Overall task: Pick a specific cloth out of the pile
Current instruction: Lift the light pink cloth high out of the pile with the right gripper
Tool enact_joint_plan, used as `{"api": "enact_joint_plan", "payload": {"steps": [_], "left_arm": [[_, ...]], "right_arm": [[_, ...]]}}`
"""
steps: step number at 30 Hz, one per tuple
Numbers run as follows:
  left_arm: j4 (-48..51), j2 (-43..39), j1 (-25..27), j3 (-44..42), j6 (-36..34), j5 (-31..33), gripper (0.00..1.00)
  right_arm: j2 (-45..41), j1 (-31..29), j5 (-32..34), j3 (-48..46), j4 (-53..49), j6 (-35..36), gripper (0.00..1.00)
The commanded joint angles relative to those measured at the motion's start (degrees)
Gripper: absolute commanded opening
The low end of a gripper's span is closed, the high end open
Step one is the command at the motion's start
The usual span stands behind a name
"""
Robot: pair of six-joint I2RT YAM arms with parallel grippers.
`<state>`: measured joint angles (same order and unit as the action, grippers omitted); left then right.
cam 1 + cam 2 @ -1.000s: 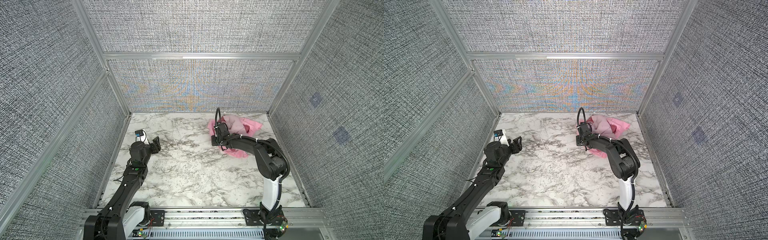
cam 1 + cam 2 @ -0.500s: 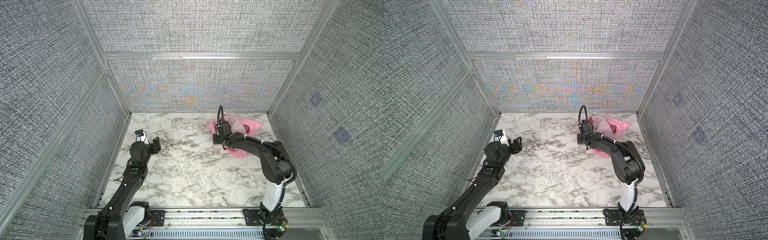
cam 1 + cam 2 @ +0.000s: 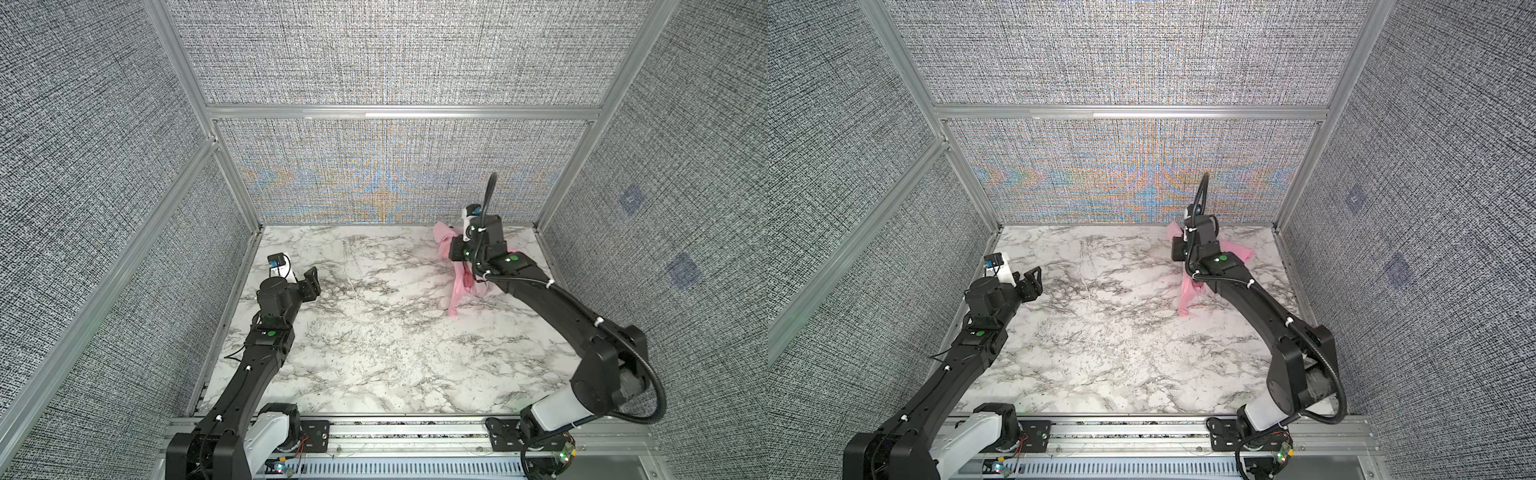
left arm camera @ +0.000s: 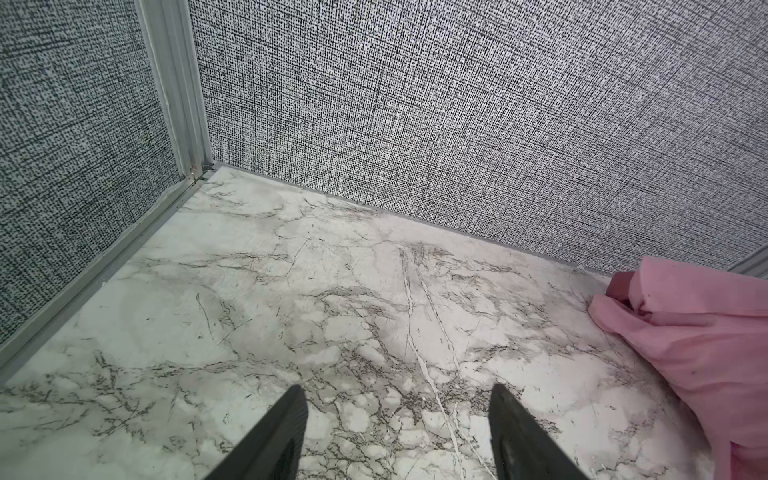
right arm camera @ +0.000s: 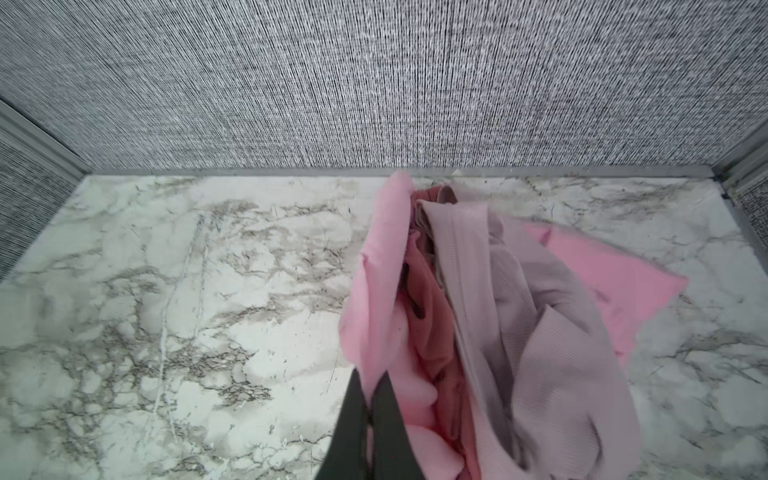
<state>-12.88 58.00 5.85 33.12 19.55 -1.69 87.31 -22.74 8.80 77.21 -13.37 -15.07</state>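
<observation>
1. Right end effector (image 5: 370,380) clenched on a fold of the bright bubblegum-pink soft fabric cloth (image 5: 378,266), after standing part-open a second ago. Pink fabric pinched between the near-touching dark fingers (image 5: 352,415) in the right wrist view.
2. Appears lifted since then above the far right corner of the white grey-veined marble desk (image 3: 374,332). In a top view, hangs the pink cloth (image 3: 457,291) beneath the wrist as a loose strip, lower end reaching down towards the desk.
3. Pile of three plain soft cloths (image 5: 478,316) not yet parted. Pale mauve-grey ribbed cloth (image 5: 540,353) and darker rose-red cloth (image 5: 432,332) bunched inside the pink folds and touching them, with more pink spread flat on the desk behind.
4. No change on the other side. Left end effector (image 4: 395,415) spread wide, holding nothing, poised over bare desk well apart from the pile.
5. Reads as the grasp made and the pulling-out only begun. Likely calls for drawing the pink cloth up and away from the corner. Risk of the two wrapped cloths riding along rather than dropping free.
</observation>
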Motion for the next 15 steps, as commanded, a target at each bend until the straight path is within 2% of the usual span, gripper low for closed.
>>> {"api": "enact_joint_plan", "payload": {"steps": [1,15], "left_arm": [[1.73,0.27,-0.06,1.38,0.33,-0.56,0.71],[4.12,-1.96,-0.06,3.41,0.49,-0.63,0.71]], "right_arm": [[-2.53,1.47,-5.11,1.81,0.39,0.0,0.0],[-7.85,4.81,-13.25,8.34,-1.18,-0.5,0.0]]}}
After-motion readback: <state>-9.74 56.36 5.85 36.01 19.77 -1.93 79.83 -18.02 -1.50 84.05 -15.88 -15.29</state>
